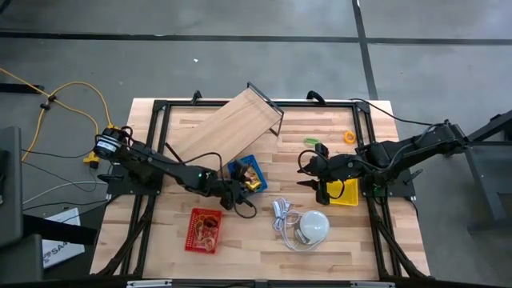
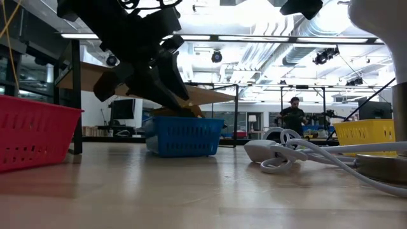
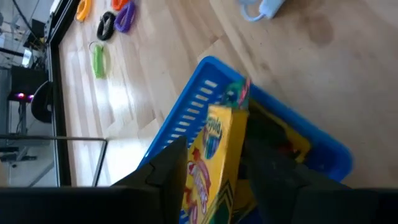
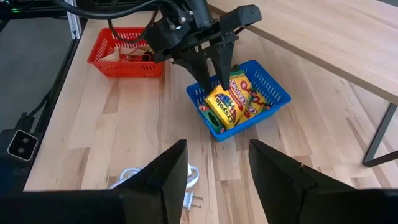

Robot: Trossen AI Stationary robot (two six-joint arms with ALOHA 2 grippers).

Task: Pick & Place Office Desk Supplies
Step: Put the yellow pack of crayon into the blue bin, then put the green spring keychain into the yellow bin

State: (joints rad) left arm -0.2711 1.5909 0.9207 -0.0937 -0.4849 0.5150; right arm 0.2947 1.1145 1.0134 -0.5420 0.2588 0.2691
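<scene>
Yellow crayon packets [image 4: 231, 99] standing and leaning in blue basket [image 4: 267, 93], near middle of wooden surface [image 1: 264, 240]; printed faces up, one packet propped against the basket's near wall, also seen close in left wrist view [image 3: 214, 155].

Left claw [image 4: 211, 65] poised right over the basket, fingers spread apart, tips down at the upright packet, one finger on each side of its top edge. Nothing gripped; contact with packet cannot be told. In low view, dark arm descending into blue basket [image 2: 183, 135].

Red basket [image 1: 204, 230] toward the front-left of the surface, well apart from the blue one, holding thin tan rubber bands [image 1: 208, 232]; contents too small to tell more.

Yellow basket [image 1: 346, 192] right of centre. Right claw [image 1: 314, 172] just beside it, toward the middle of the surface, fingers partly open, empty.

Loose clip-like pieces on bare wood toward the back-right: orange piece [image 1: 349, 137], green piece [image 1: 311, 142]; left wrist view adds a purple piece [image 3: 124, 15] and a dark piece [image 3: 106, 26].

White dome [image 1: 314, 226] with white cord [image 1: 282, 216] toward the front edge, between red and yellow baskets.

Tilted wooden board [image 1: 224, 128] on a dark frame over the back-left of the surface.

Person [image 2: 294, 117] standing far off in room beyond.
</scene>
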